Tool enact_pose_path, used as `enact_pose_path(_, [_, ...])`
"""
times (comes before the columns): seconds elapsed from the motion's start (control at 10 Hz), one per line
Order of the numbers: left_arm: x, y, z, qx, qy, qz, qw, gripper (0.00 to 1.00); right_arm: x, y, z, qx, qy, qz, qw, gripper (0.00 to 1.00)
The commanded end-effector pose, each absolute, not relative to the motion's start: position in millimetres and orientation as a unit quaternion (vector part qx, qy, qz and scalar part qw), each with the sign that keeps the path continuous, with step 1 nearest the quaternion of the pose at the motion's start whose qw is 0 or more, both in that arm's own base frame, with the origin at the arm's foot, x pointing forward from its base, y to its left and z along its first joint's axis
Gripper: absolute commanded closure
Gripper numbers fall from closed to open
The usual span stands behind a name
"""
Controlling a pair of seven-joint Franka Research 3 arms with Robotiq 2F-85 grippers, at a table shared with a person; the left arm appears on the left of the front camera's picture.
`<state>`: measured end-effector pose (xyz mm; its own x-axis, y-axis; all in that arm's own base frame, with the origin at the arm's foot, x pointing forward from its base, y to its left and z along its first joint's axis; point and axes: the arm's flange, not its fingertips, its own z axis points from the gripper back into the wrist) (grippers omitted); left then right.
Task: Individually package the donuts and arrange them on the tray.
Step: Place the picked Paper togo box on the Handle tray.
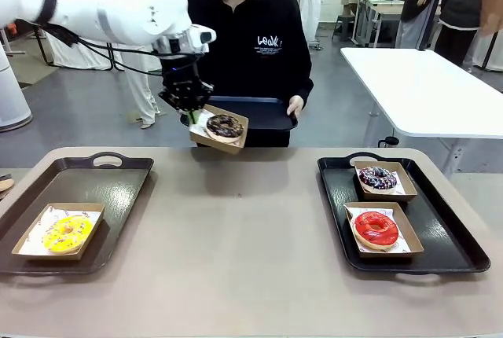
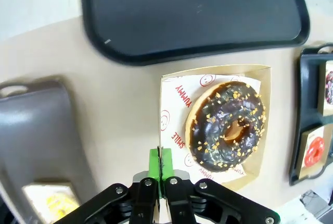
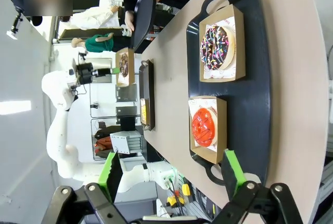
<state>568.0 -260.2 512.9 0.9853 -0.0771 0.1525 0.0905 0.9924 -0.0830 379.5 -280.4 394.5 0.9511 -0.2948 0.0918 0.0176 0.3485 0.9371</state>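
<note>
Left gripper (image 2: 160,168) pinched tight on the edge of a brown cardboard tray (image 2: 263,146) lined with white printed paper, carrying the chocolate-iced ring donut with pale nut sprinkles (image 2: 227,125) — held in the air above the far side of the beige table (image 1: 236,228). Just beyond it a person's hand (image 1: 295,105) holds out an empty dark plastic tray (image 1: 259,110). Right gripper (image 3: 171,174) spread wide, gripping nothing, held in the air short of the black tray on the right (image 1: 448,236). That tray carries two boxed donuts — glossy red donut (image 1: 376,228) near, dark donut with coloured sprinkles (image 1: 378,178) behind it. Bright yellow donut (image 1: 66,233) sits boxed on the black tray at left (image 1: 118,189)
</note>
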Motion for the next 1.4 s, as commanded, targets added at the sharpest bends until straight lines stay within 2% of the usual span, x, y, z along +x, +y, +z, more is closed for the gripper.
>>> enact_pose_path(0.0, [515.5,-195.6,527.1,-0.039,-0.067,-0.04,0.996,0.99,377.6,-280.9,394.5,0.567,-0.122,-0.096,0.809,0.0])
enact_pose_path(0.3, [485.2,-112.8,524.1,-0.056,-0.084,-0.001,0.995,0.99,377.6,-280.9,394.5,0.567,-0.122,-0.096,0.809,0.0])
enact_pose_path(0.6, [484.6,-41.1,500.0,-0.045,-0.09,0.034,0.994,0.99,377.6,-280.9,394.5,0.567,-0.122,-0.096,0.809,0.0])
enact_pose_path(1.1, [515.8,-7.5,438.8,0.006,-0.049,-0.011,0.999,0.99,377.6,-280.9,394.5,0.567,-0.122,-0.096,0.809,0.0])
enact_pose_path(1.3, [522.8,-21.0,434.6,0.025,-0.046,-0.026,0.998,0.99,377.6,-280.9,394.5,0.567,-0.122,-0.096,0.809,0.0])
